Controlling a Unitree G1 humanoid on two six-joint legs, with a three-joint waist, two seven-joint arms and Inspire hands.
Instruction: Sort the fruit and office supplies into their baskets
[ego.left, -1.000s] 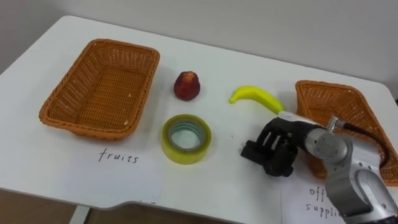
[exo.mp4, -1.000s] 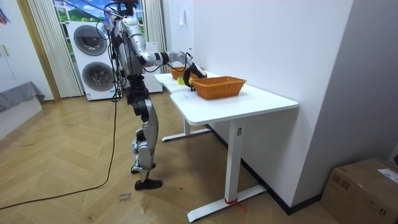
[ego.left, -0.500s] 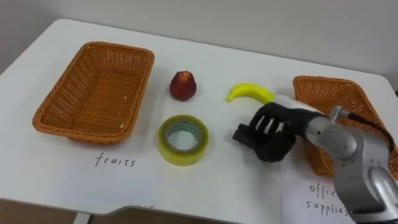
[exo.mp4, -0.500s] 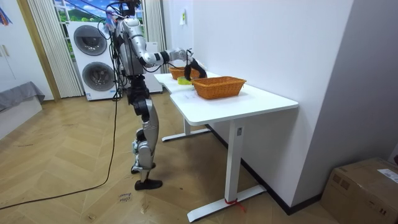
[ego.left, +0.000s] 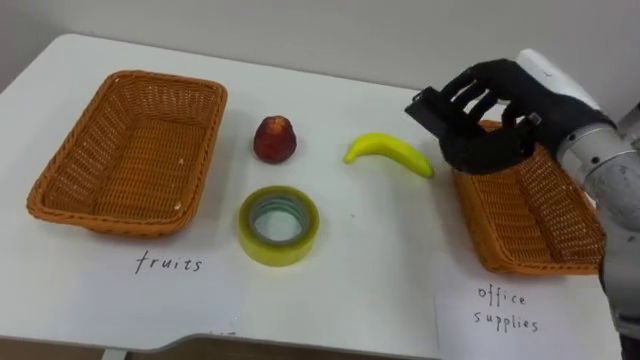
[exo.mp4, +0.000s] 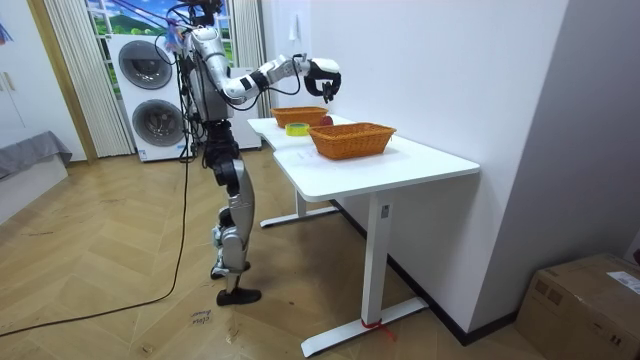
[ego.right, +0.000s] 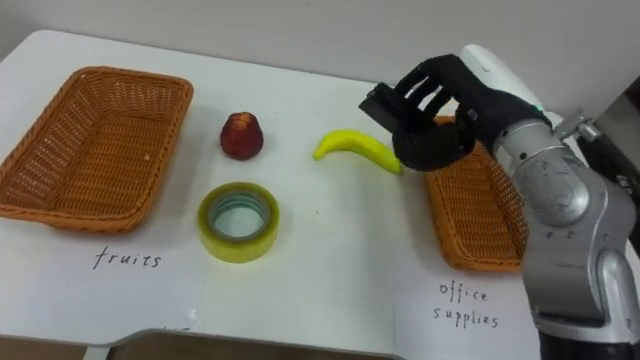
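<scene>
Fruit basket (ego.left: 130, 150) empty, far left | apple (ego.left: 274, 139), tape roll (ego.left: 300, 236), banana (ego.left: 390, 153) loose on table (ego.left: 380, 265) | right hand (ego.left: 490, 120) mostly closed, holding nothing, above supplies basket (ego.left: 530, 215) left rim | banana looks nearest you: lower onto it, wrap its middle, carry left

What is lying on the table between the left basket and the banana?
In the left eye view a red fruit lies between the left basket and the banana; the tape roll sits nearer the robot, off that line.
</scene>
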